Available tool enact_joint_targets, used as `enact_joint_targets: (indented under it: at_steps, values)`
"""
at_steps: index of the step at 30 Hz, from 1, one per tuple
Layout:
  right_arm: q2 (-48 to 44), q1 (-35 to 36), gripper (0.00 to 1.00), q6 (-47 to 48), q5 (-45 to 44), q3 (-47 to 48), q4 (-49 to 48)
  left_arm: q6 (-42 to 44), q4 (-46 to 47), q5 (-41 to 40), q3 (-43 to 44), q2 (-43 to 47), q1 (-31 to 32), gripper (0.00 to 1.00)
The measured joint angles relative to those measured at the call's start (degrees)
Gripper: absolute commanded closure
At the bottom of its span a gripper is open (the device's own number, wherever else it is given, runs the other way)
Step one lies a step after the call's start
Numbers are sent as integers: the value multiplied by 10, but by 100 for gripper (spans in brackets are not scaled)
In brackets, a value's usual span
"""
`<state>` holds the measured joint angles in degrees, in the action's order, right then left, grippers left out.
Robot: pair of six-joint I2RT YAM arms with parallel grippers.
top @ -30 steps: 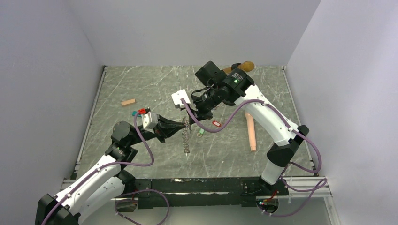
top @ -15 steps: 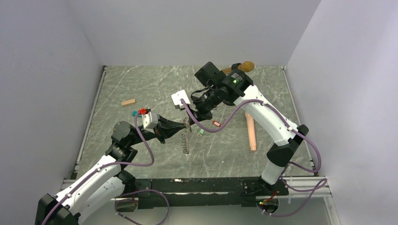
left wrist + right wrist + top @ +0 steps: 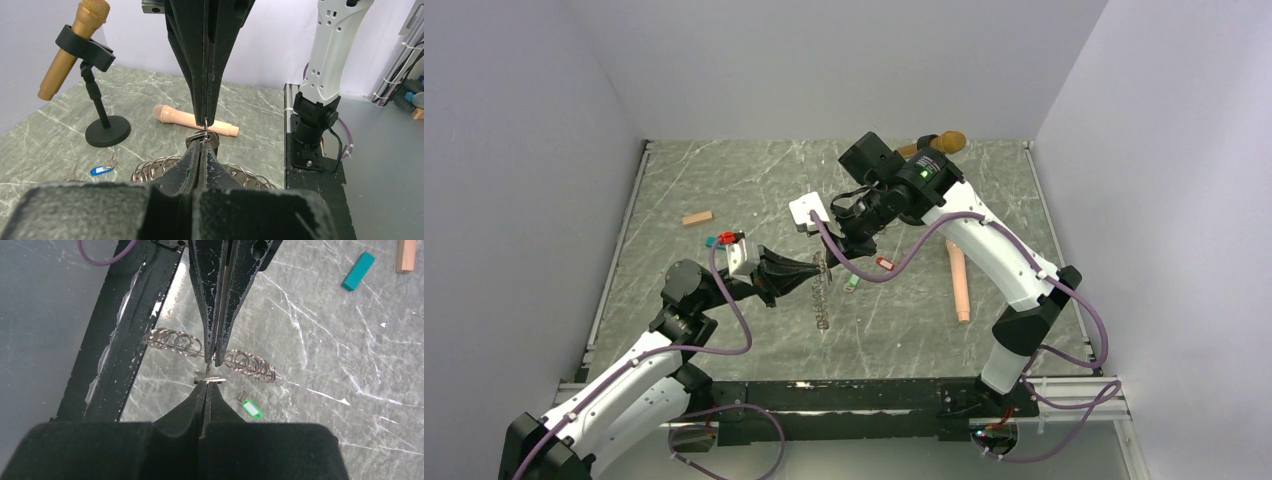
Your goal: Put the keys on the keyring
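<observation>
The keyring (image 3: pixel 822 300) hangs edge-on above the table, its rim lined with small wire loops (image 3: pixel 172 340). My left gripper (image 3: pixel 817 270) is shut on its rim (image 3: pixel 150 167). My right gripper (image 3: pixel 844 252) comes in from the far side, tip to tip with the left gripper (image 3: pixel 213 360). The right gripper (image 3: pixel 207 382) is shut on a key with a black tag (image 3: pixel 202 138), held against the ring. Loose keys lie on the table: a green-tagged key (image 3: pixel 250 408), a red-tagged one (image 3: pixel 884 263) and a blue-tagged one (image 3: pixel 100 170).
A gold microphone (image 3: pixel 75 45) stands in a black stand with a round base (image 3: pixel 107 132) at the back. A pink microphone (image 3: pixel 959 280) lies at the right. A teal block (image 3: pixel 357 270) and a tan wooden block (image 3: pixel 697 218) lie at the left.
</observation>
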<state>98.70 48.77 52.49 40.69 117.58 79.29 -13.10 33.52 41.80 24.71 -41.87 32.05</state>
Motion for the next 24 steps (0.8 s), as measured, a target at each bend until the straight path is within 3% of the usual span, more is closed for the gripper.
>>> enact_joint_targets:
  at_steps: [24]
  values:
    - [3,1,100,-2,6,-2,-4,-1,19,-1,-1,0,0,100]
